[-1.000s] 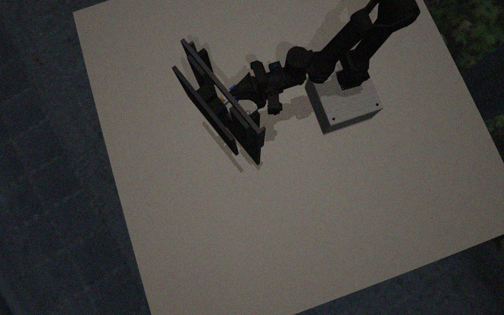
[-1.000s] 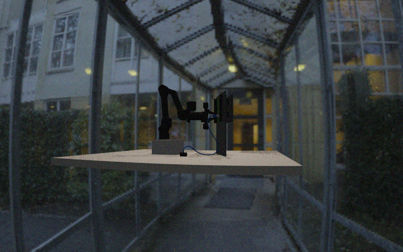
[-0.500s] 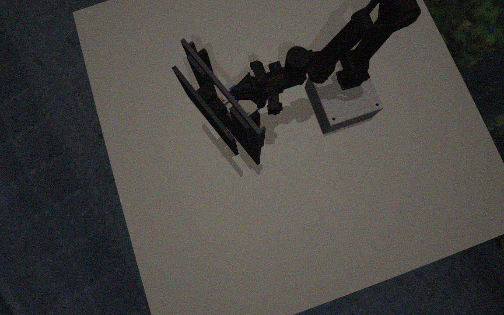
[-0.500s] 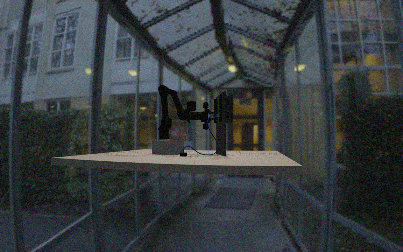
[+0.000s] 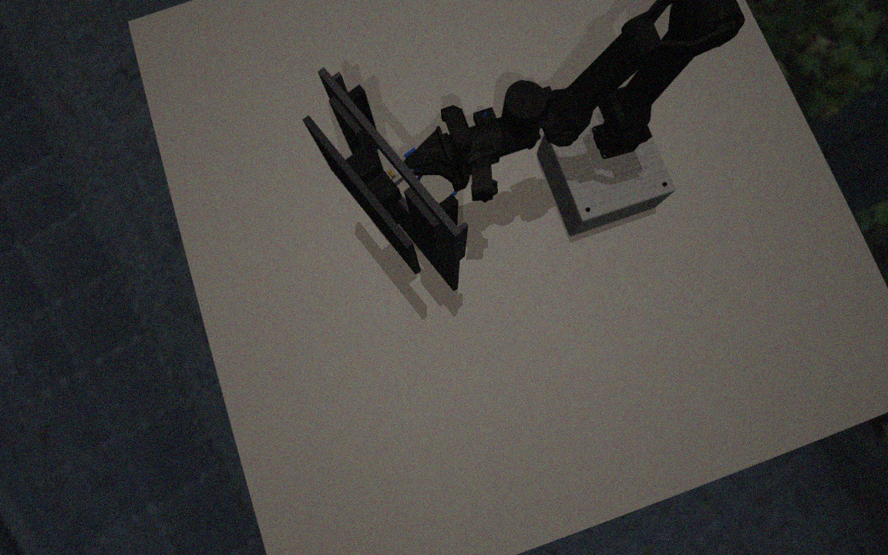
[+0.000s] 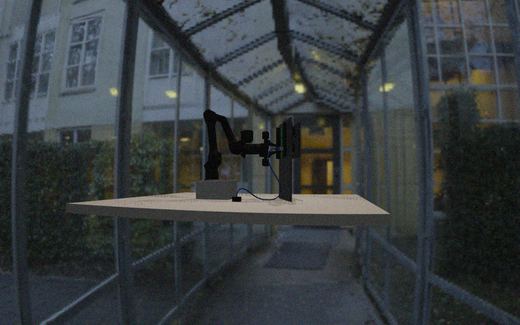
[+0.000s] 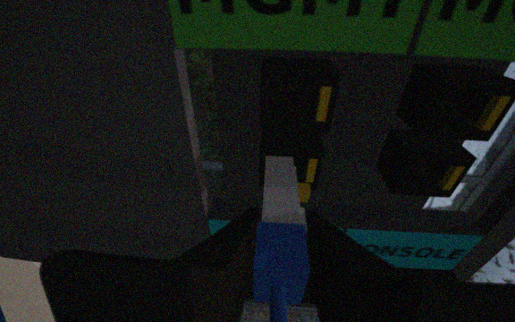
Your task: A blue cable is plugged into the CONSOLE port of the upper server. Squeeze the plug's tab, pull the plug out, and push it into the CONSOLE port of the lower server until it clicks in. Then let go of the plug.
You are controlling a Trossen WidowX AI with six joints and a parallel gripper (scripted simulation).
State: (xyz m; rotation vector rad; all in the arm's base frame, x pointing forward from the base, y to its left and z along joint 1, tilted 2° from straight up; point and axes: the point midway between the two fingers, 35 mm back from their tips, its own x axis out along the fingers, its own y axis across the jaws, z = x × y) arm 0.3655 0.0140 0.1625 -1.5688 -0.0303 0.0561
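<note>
CONSOLE lettering (image 7: 415,252) legible only in wrist view

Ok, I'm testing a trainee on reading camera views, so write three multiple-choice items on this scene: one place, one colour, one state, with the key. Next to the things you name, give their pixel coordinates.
1. Where is the green label strip in the wrist view?
A) below the teal strip
B) above the port openings
C) on the cable

2. What colour is the cable?
A) red
B) white
C) blue

3. How is the pincer?
A) shut on the plug
B) wide open
C) shut on nothing

1 B: the green strip (image 7: 293,38) tops the openings.
2 C: the cable (image 6: 273,171) (image 7: 278,304) shows blue.
3 A: the pincer (image 7: 281,216) has the plug (image 7: 280,259) between its fingers.
</note>
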